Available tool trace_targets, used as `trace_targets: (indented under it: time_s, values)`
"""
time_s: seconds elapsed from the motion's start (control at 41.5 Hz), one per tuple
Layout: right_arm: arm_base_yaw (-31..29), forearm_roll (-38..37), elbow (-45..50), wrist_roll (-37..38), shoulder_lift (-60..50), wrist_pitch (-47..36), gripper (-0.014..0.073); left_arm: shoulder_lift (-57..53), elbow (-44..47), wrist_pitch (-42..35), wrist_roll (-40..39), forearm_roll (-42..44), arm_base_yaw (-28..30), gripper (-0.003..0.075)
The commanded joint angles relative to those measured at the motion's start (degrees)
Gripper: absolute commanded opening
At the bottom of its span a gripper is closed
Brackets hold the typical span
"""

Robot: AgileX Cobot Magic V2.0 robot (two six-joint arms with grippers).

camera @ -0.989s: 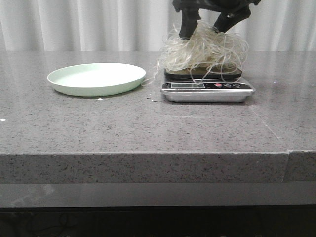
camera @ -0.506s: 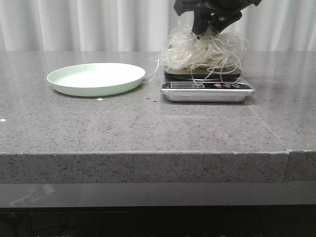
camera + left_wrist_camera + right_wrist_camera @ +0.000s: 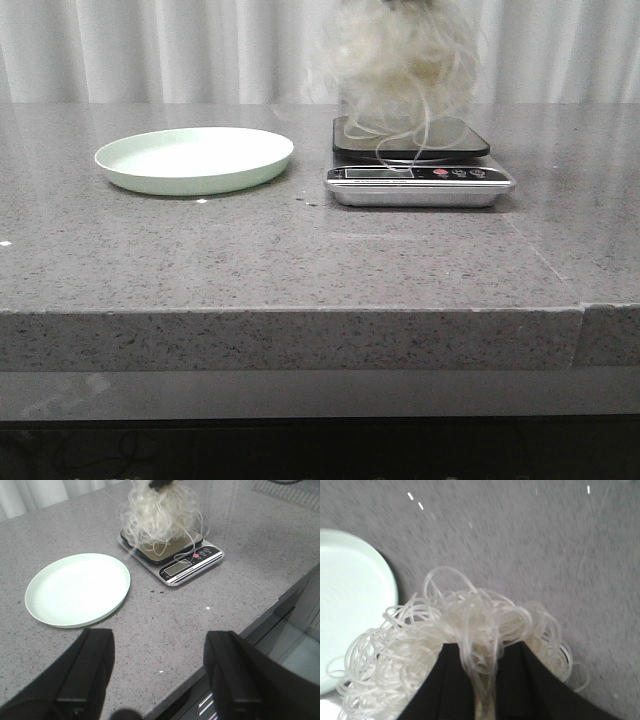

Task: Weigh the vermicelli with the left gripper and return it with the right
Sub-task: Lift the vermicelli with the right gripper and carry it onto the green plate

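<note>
The vermicelli [image 3: 395, 60], a fluffy whitish tangle, hangs in the air above the kitchen scale [image 3: 420, 172], with a few loops trailing down to the scale's dark platform. My right gripper [image 3: 481, 650] is shut on the vermicelli [image 3: 465, 630]; in the front view it is above the picture's top edge. The vermicelli also shows in the left wrist view [image 3: 160, 512]. My left gripper [image 3: 159, 652] is open and empty, high above the table, out of the front view.
The pale green plate [image 3: 195, 158] lies empty, left of the scale. The scale's display and buttons [image 3: 455, 173] face the front. White curtains hang behind the table. The table's front edge [image 3: 300, 310] runs across the front view.
My right gripper closed on the vermicelli and lifted it off the scale, rising out of the front view's top edge. The scale's platform now shows bare.
</note>
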Motion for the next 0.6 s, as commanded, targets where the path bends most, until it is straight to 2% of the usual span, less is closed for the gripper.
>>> trace_targets:
  time_s: [0.0, 0.434, 0.579]
  values:
    - [1.91, 0.52, -4.36, -0.33, -3.85, -4.99, 0.0167, 0.14, -1.46, -4.21, -0.52, -0.43, 0.21, 0.0459]
    - [11.74, 2.42, -4.99, -0.33, 1.01, -21.24, 0.0167, 0.14, -1.46, -4.21, -0.52, -0.43, 0.21, 0.0459]
    - [13.32, 2.59, -7.54, -0.33, 4.67, -22.7, 0.0167, 0.14, -1.46, -4.21, -0.52, -0.43, 0.21, 0.0459]
